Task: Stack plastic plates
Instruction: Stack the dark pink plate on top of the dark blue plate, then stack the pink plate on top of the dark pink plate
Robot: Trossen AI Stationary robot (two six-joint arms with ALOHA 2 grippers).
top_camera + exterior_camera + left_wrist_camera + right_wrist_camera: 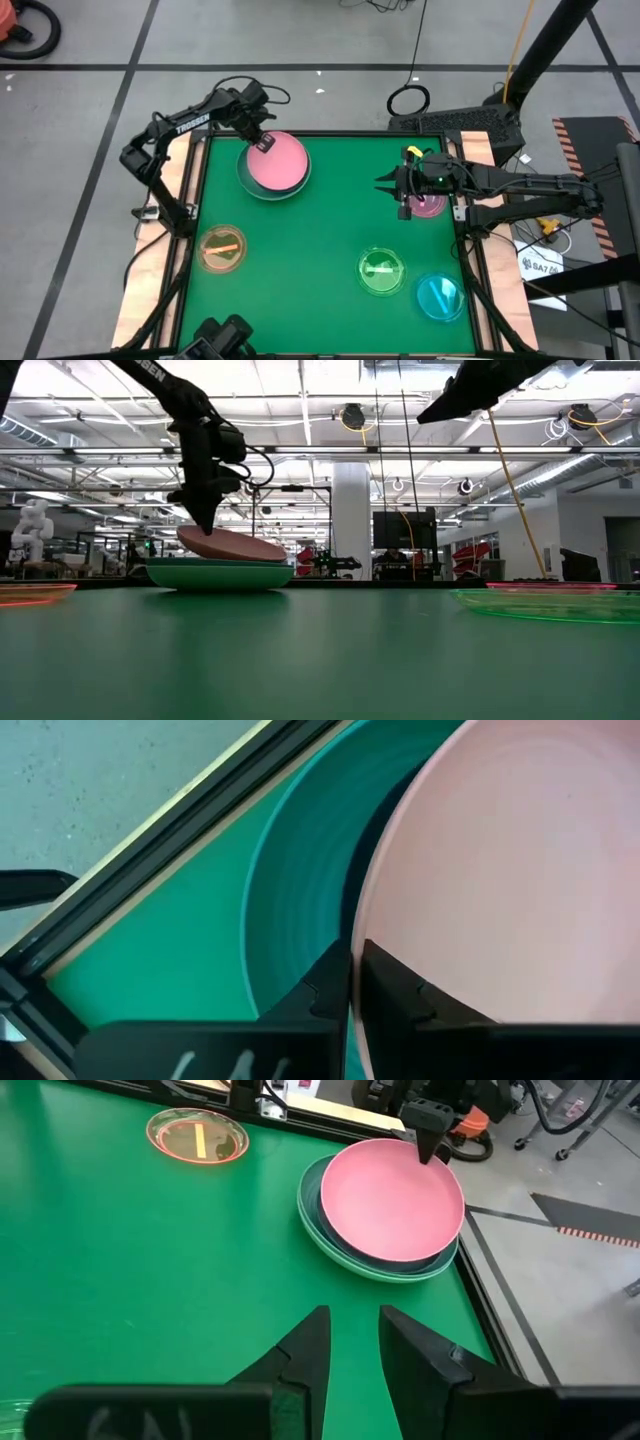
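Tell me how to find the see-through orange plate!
Start at the green table and find the big pink plate on its stack at the far side, where the left pincer pinches its rim. From there, move along the table's left edge toward the near side: the amber plate lies alone. It is the only small orange see-through one; the other little plates are green, blue and magenta.

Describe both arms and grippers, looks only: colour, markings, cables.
Both arms are black, jointed, with loose black cables. The left arm carries white TROSSEN lettering. The left gripper and right gripper have flat, angular black fingers. A green light glows near the right wrist.
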